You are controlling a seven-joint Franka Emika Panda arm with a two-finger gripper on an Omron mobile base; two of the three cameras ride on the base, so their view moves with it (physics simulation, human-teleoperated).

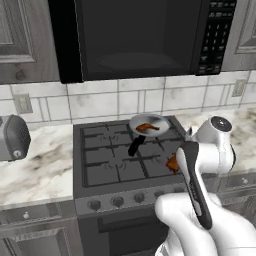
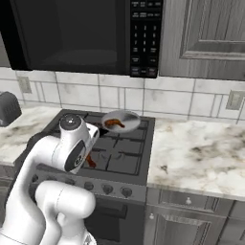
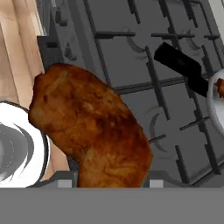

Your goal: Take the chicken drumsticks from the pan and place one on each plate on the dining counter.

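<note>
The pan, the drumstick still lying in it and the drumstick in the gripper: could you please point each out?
pan (image 1: 161, 121): left base view, bare right floor.
drumstick in the pan (image 1: 146, 128): left base view, its middle.
held drumstick (image 3: 94, 127): hand view, its middle.

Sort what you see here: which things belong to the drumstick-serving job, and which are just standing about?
Part of the job:
- pan on the stove
- drumstick in the pan
- drumstick in the claw
- claw

Just standing about:
- stove
- microwave
- toaster
- wall sockets
</note>
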